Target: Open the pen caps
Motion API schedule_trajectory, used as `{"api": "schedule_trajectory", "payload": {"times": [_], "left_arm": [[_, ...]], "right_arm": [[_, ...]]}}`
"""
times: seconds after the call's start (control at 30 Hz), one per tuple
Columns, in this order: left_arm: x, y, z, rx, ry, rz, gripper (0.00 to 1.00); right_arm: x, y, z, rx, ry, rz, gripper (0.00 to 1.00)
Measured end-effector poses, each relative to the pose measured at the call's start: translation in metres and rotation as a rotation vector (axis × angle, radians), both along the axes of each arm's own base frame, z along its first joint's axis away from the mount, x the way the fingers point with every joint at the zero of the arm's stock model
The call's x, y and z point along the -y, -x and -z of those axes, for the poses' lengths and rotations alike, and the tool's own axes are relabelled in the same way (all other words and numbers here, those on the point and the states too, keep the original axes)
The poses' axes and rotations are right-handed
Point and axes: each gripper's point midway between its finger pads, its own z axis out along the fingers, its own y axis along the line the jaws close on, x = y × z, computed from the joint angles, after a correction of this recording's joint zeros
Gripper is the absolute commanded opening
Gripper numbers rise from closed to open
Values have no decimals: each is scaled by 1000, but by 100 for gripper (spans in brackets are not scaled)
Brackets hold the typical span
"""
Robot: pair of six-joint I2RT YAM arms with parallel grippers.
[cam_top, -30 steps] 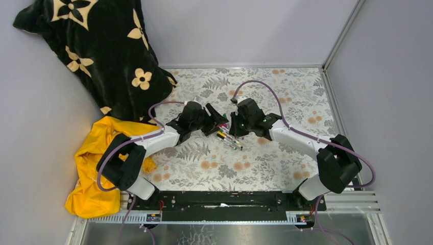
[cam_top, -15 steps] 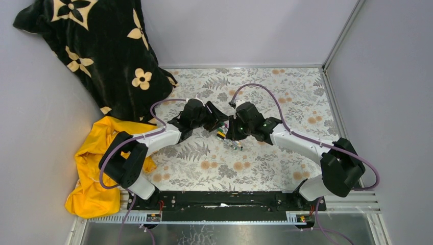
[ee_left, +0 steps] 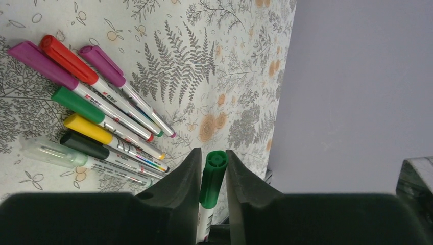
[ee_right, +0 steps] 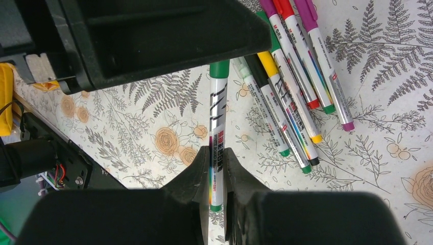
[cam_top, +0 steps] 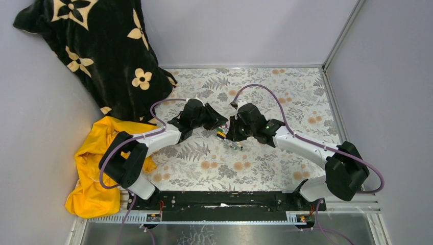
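One green-capped marker (ee_right: 217, 122) is held between both grippers above the floral table. My left gripper (ee_left: 211, 173) is shut on its green cap (ee_left: 212, 176). My right gripper (ee_right: 216, 168) is shut on its white barrel near the tail end. In the top view the two grippers (cam_top: 224, 125) meet at the table's middle. Several other capped pens (ee_left: 97, 109) lie side by side on the table: magenta, red, magenta, green, yellow, black and a pale clear one. They also show in the right wrist view (ee_right: 291, 76).
A black flowered blanket (cam_top: 102, 51) lies at the back left and a yellow cloth (cam_top: 97, 158) at the left edge. Grey walls close the table at the back and right.
Both grippers have stayed close together over the pen pile. The right gripper has hardly moved and the left gripper now meets it on the green marker.
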Motion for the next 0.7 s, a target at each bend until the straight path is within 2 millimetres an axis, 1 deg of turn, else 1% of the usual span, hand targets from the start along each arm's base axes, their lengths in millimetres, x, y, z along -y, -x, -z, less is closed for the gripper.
{"api": "schedule_trajectory", "payload": {"times": [0.07,0.1,0.13,0.2,0.27,0.37,0.53,0.7], "left_arm": [[0,0,1,2,-3,2,12],[-1,1,2,3,-7,4,3],[-2,2,4,0,-12,6,0],[-2,2,5,-3,-10,6,0],[-2,2,5,1,-11,7,0],[-3,3,6,0,-12,8,0],[-3,3,6,3,-11,8,0],[-3,4,6,3,-12,8,0]], "right_arm": [[0,0,0,1,-1,2,4],[0,0,-1,1,-2,3,4],[0,0,-1,3,-3,4,4],[0,0,-1,3,-5,4,4],[0,0,0,1,-5,7,7],[1,2,0,0,-7,7,20],[0,3,-1,-2,-9,6,34],[-2,5,-1,-2,-10,-1,35]]}}
